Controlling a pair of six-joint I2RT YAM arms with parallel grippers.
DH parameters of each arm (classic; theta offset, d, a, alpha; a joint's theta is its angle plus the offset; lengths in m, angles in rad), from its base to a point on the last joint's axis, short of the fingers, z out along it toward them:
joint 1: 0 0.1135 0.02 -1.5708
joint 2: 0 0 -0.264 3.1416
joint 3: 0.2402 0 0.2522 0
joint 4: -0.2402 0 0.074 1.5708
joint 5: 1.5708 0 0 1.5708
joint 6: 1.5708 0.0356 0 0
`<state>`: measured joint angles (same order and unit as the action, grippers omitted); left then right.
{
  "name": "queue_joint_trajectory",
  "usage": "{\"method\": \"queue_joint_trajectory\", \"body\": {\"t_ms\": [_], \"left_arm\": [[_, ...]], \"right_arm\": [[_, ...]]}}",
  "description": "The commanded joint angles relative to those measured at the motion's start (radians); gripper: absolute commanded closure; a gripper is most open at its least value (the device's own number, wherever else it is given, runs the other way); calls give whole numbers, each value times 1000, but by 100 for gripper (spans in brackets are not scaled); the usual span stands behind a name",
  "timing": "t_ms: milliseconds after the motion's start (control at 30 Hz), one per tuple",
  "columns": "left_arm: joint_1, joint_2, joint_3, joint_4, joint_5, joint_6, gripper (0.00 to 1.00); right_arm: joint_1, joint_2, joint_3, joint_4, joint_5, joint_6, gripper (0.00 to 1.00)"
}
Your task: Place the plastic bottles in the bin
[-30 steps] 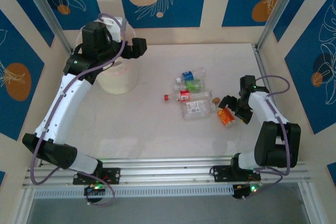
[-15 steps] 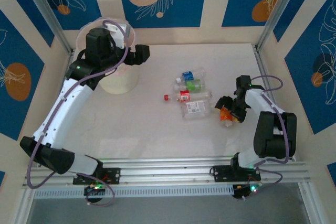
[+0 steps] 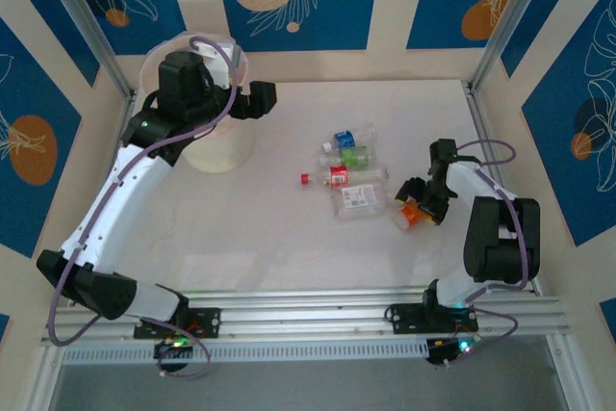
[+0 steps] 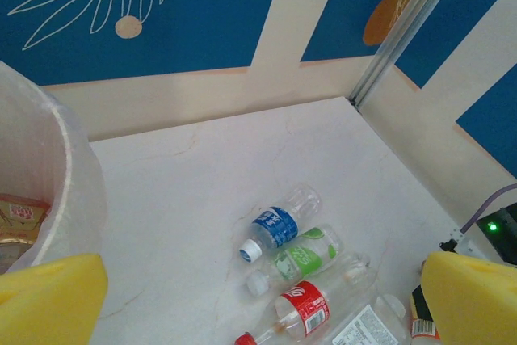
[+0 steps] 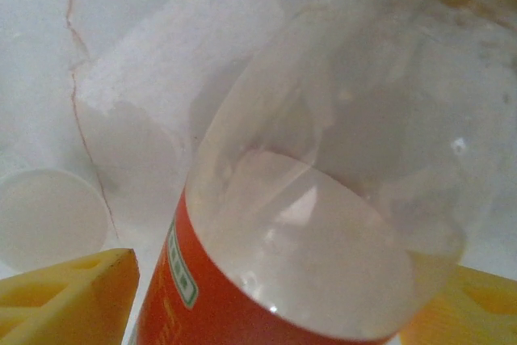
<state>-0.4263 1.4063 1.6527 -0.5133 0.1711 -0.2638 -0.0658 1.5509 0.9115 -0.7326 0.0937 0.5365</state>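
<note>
A pale marbled table [image 3: 269, 228] fills the middle of the overhead view, walled by blue and cream panels. In the upper left stands the bin [image 3: 219, 149], a tall translucent pinkish-white bucket. My left claw [image 3: 262, 98] hangs just right of its rim, jaws spread wide and holding nothing; its yellow fingers [image 4: 48, 300] sit in the bottom corners of the left wrist view.

At centre right, four plastic bottles lie in a loose cluster. The largest is the clear bottle with a white label [image 3: 361, 199]. Above it come the red-labelled bottle [image 3: 337, 176], the green-labelled bottle [image 3: 354, 154] and the blue-labelled bottle [image 3: 351, 136].

To the right of the cluster, my right claw [image 3: 416, 204] is set around an orange-labelled bottle [image 5: 266, 264], one finger on each side. They are closing but do not grip it yet. A white cap [image 5: 48, 220] lies at its left.
</note>
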Motion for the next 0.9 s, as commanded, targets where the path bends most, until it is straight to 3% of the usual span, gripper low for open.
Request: {"method": "queue_joint_trajectory", "body": {"t_ms": [0, 367, 633, 867], "left_arm": [[-12, -8, 15, 18, -19, -13, 0], [-12, 14, 34, 9, -18, -21, 1], [-12, 20, 47, -2, -25, -23, 1], [-14, 26, 54, 1, -19, -32, 0]], "right_arm": [[21, 6, -23, 8, 9, 32, 20], [48, 35, -32, 21, 18, 63, 21], [78, -2, -4, -22, 109, 64, 36], [119, -187, 35, -87, 188, 34, 45]]}}
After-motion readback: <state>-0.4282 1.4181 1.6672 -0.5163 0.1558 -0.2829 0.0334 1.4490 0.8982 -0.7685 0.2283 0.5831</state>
